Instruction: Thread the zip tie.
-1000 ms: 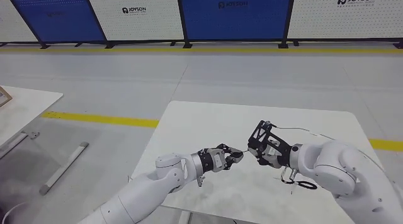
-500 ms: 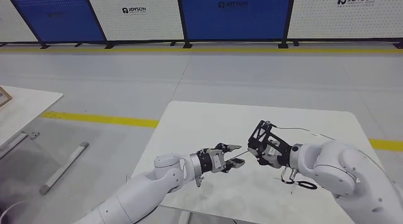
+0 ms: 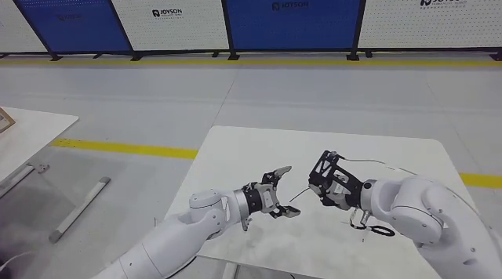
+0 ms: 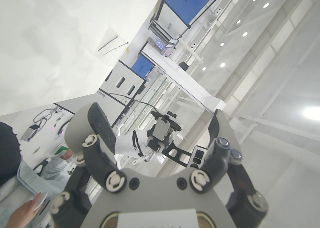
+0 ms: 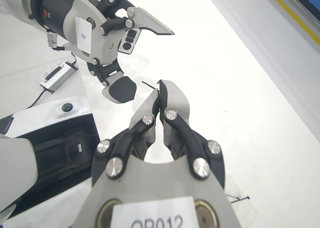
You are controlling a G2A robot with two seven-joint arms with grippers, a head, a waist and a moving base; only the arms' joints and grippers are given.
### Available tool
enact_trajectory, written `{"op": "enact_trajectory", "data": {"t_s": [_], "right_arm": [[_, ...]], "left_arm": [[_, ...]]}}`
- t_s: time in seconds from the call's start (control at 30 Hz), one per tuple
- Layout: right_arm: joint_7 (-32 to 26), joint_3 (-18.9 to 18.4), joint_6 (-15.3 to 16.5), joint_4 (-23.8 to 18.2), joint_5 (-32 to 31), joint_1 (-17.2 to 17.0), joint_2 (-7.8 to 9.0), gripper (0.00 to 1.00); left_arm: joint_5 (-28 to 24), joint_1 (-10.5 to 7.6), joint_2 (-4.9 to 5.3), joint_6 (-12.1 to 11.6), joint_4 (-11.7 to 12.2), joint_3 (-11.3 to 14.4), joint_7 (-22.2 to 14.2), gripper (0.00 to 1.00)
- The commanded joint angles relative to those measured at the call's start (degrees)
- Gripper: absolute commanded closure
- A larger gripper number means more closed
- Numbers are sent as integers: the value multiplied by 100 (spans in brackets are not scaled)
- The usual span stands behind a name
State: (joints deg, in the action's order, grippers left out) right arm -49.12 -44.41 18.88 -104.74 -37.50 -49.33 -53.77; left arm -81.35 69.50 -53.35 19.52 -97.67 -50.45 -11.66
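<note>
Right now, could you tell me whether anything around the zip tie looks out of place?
Slightly: the zip tie pokes free from the shut right gripper, while the left gripper, jaws wide open, holds nothing and stands apart from it.

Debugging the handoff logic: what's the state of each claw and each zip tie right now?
left claw: open, empty, facing the right claw.
right claw: shut on the zip tie.
zip tie: pinched in the right claw, short end sticking out toward the left claw, not touching it.
spare zip ties: lying flat on the table, untouched.
</note>
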Motion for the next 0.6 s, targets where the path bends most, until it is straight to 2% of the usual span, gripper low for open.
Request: {"op": "enact_trajectory", "data": {"t_s": [0.0,0.13,0.4,0.57], "right_arm": [[-32,-13,9,-33,-107,-39,1,100],[-76,-46,60,-107,-258,-83,2,100],[-39,-59,60,-122,-249,-103,1,100],[9,-56,60,-128,-260,-134,0,100]], "left_arm": [[-285,-28,17,-3,60,114,-58,0],[-801,-244,157,-3,138,393,-218,0],[-819,-223,149,-14,136,399,-194,0],[-860,-65,25,-3,220,274,-244,0]]}}
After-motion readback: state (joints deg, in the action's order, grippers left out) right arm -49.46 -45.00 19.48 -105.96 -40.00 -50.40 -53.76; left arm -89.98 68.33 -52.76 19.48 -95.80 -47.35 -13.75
